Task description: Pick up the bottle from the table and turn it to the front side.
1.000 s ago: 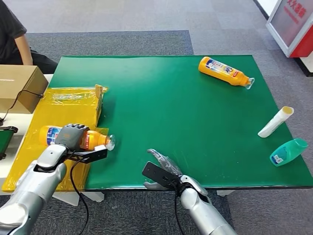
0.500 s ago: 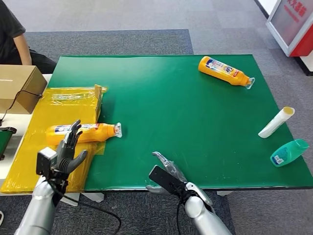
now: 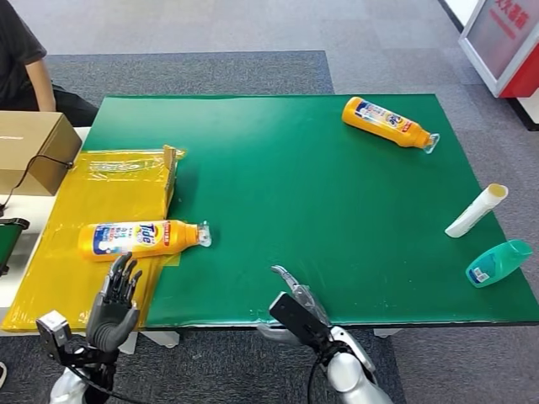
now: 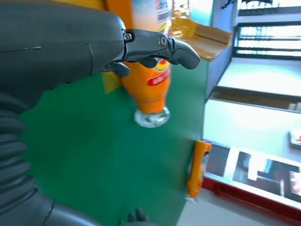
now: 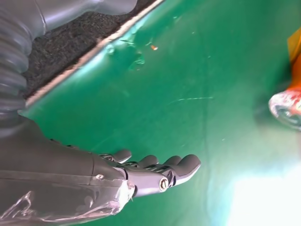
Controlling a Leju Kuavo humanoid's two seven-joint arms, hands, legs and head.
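Bottle point(image 3: 141, 238) number one, the orange one nearest the robot, lies on its side at about nine o'clock of the green table point(image 3: 299, 168), its body on the yellow sheet point(image 3: 76, 202) and its clear cap poking toward three o'clock onto the green. Its label faces up, blue and white with lettering readable, so I judge the turning step done for this bottle and the release finished.

Left hand point(image 3: 114, 296) hangs off the near edge at roughly seven o'clock, fingers spread and pointing up, holding nothing; it sits just short of the bottle, not touching it. In the left wrist view the fingers point(image 4: 156, 44) stretch out flat over the orange neck with a gap between. Right hand point(image 3: 299, 305) rests at six o'clock on the table's near edge, fingers straight and apart, palm empty.

A second orange bottle point(image 3: 386, 123) lies at about one o'clock, well apart from both hands, cap toward three o'clock. A white tube point(image 3: 475, 209) and a teal bottle point(image 3: 497, 261) lie near the three to four o'clock edge. A cardboard box point(image 3: 32, 147) sits off the table at ten o'clock, with a person's arm point(image 3: 40, 82) behind it.

If more turning is wanted, the next move probably falls to the right hand: a long reach toward one o'clock, fingers wide enough to wrap the bottle's body.
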